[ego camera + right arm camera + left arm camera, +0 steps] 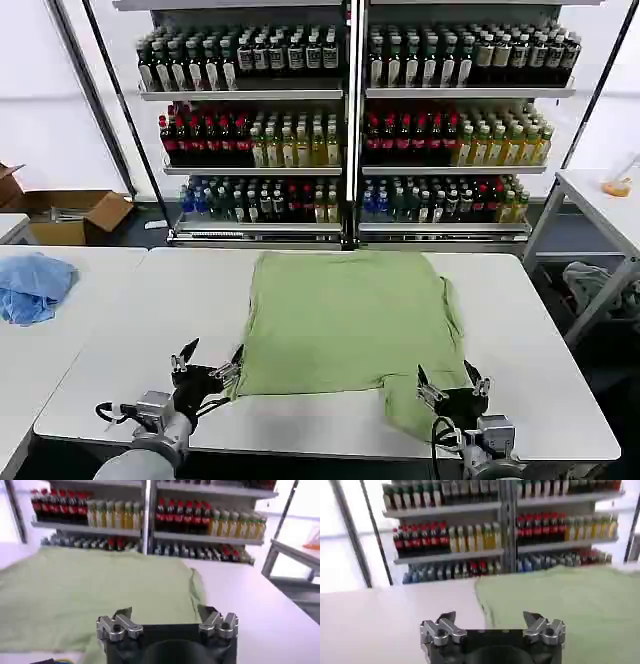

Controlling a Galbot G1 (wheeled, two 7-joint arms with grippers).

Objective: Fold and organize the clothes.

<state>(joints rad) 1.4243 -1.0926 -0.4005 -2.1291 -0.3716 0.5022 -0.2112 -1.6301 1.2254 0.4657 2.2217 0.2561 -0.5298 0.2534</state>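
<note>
— So, where does the T-shirt (pixel 345 320) lie?
— Flat on the white table (pixel 540 360), plain green side up, with one sleeve hanging toward the near edge on the right.
— And the left gripper (pixel 209 368)?
— Its fingers are spread apart, just at the shirt's near left corner, over the table.
— The right gripper (pixel 452 385)?
— Also spread apart, above that near right sleeve. A blue cloth (pixel 32 285) lies well apart, on the left table.

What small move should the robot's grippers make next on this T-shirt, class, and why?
Probably lower and close both on the near hem. The T-shirt lies flat and unfolded; the left gripper and right gripper are open at its near corners, holding nothing.
</note>
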